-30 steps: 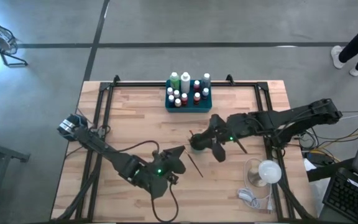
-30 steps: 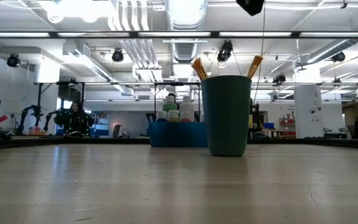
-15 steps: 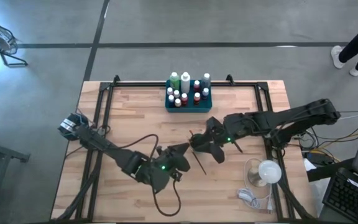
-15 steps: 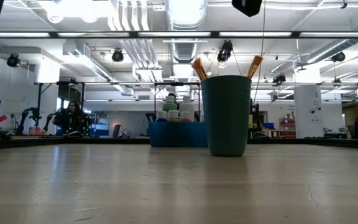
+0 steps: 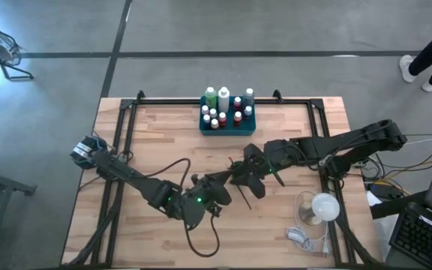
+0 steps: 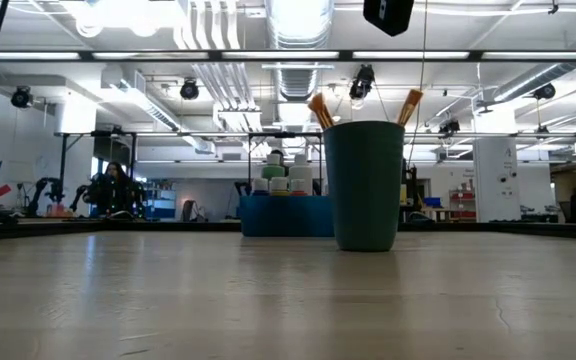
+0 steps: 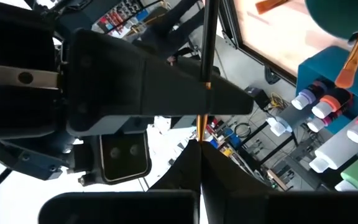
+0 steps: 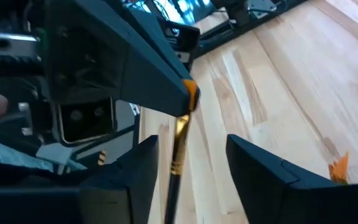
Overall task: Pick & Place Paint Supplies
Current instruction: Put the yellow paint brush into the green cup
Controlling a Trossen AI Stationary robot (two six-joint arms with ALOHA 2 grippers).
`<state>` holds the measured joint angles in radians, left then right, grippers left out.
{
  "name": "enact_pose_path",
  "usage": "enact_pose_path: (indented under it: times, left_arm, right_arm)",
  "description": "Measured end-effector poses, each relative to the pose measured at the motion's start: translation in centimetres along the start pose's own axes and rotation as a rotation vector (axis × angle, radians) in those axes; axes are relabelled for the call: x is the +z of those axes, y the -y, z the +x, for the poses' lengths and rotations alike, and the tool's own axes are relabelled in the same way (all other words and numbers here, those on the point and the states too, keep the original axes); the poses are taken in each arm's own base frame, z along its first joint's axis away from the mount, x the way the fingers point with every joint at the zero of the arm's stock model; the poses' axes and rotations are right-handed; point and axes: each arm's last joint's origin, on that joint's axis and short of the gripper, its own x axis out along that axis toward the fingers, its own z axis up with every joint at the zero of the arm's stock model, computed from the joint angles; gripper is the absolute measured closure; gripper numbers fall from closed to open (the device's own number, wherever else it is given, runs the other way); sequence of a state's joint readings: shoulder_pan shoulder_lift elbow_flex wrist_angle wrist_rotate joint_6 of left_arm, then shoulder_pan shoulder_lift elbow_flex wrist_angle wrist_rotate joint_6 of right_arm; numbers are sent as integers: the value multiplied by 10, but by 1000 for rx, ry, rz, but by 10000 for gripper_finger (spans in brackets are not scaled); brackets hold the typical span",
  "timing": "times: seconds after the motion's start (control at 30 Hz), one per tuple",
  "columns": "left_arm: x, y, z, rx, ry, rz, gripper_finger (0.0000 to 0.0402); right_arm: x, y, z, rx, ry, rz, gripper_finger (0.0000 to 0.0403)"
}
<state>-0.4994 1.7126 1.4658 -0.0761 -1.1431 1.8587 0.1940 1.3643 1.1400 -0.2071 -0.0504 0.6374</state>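
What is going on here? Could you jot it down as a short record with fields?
Setting: wooden table, two dark robot arms
Left gripper: mid-table, fingers shut on a thin paintbrush
Right gripper: facing the left one, fingers open either side of that paintbrush
Teal tray: far edge of the table, holding white-capped bottles
Green cup: upright, two brushes inside
Loose brush: none

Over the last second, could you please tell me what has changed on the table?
The left tool, shut on a paintbrush, moved toward the right tool, which slid toward it and now straddles the brush with open fingers. The tray of bottles and the green cup stayed put.
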Motion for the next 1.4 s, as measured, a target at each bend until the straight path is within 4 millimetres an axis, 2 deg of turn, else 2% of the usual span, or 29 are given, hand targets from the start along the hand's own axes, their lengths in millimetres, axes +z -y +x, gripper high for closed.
enact_pose_path:
  times: [0.1,0.27,0.3,0.5,0.67,0.8,0.87,1.0,1.07,1.13,1.3,1.4]
  left_arm:
    - [0,0,0,0,-2,-3,401]
    - [0,0,1,-2,-2,0,402]
    - [0,1,1,-5,-2,0,402]
    - [0,2,1,-12,-1,-55,380]
    - [-1,3,0,-25,-62,-183,318]
    - [-8,10,-3,-58,-92,-391,255]
    - [-20,19,-9,-113,-77,-504,230]
    - [-50,36,-18,-352,58,-965,216]
    - [-62,41,-18,-483,145,-1203,217]
    - [-69,48,-15,-544,235,-1362,219]
    - [-72,80,-13,-452,367,-1524,220]
    - [-76,99,-19,-370,484,-1636,221]
  right_arm:
    - [0,0,1,-2,-1,-3,260]
    - [0,0,2,3,0,-24,370]
    - [0,0,2,2,0,-34,379]
    - [0,0,2,-1,1,-36,389]
    - [5,-2,-11,-37,68,-62,390]
    - [10,-4,-28,-119,145,-100,390]
    - [9,-5,-34,-212,198,-135,390]
    - [2,-10,-36,-424,355,-240,390]
    - [-2,-13,-30,-476,455,-290,390]
    - [-9,-13,-20,-528,540,-346,390]
    - [-35,-18,10,-663,687,-401,390]
    - [-55,-20,24,-796,680,-415,390]
